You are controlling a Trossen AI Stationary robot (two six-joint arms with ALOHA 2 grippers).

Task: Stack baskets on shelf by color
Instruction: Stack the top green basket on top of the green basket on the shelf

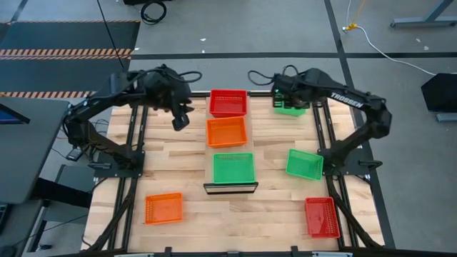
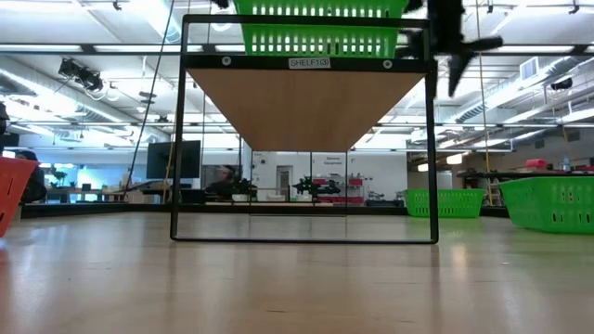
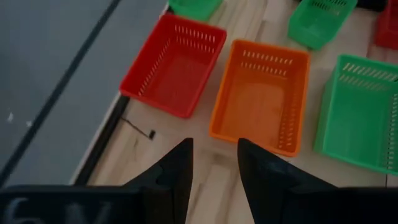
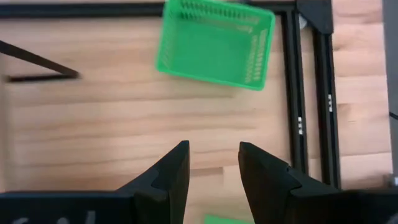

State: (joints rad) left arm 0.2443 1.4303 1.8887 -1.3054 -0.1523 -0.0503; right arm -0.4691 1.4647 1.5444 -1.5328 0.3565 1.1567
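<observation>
On the shelf (image 1: 230,188) three baskets rest on their bottoms in a row: red basket (image 1: 228,102) at the far end, orange basket (image 1: 226,131) in the middle, green basket (image 1: 233,168) at the near end. Loose baskets rest on the table: orange (image 1: 163,208), green (image 1: 305,163), red (image 1: 322,216), and a green one (image 1: 290,107) at the far right. My left gripper (image 1: 181,119) (image 3: 214,168) is open, raised left of the shelf's far end. My right gripper (image 1: 280,91) (image 4: 214,165) is open above the far-right green basket, touching nothing.
Black frame rails (image 1: 136,135) (image 1: 325,135) run along both sides of the slatted tabletop (image 1: 178,164). Bare wood lies between the shelf and the loose baskets. In the low view the shelf's black frame (image 2: 303,237) stands in the middle, with green baskets (image 2: 552,202) to its right.
</observation>
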